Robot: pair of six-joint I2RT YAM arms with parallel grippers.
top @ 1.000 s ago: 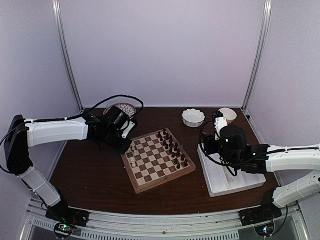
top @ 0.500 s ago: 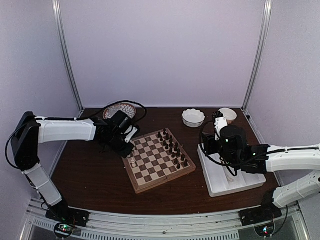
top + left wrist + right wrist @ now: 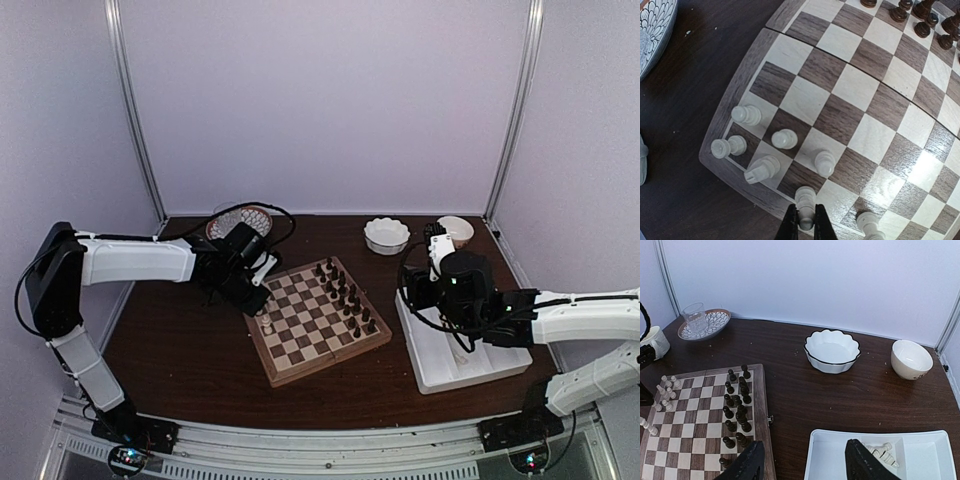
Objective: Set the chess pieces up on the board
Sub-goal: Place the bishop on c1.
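Shifted over the board (image 3: 865,140), left end effector (image 3: 805,223) pinches a chess piece (image 3: 805,197) (rim-side).

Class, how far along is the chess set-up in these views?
Done: dark pieces stand in rows on the board; a few white pieces stand at its corner. In hand: the left gripper holds one more piece. Left: loose pieces lying in the tray.

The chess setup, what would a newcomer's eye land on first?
The board sits mid-scene, with dark pieces in two rows along its far-right side and only a few white pieces clustered at its left corner. The left gripper pinches one white piece at the board's edge there. The right gripper hangs open over a white tray with spare pieces.
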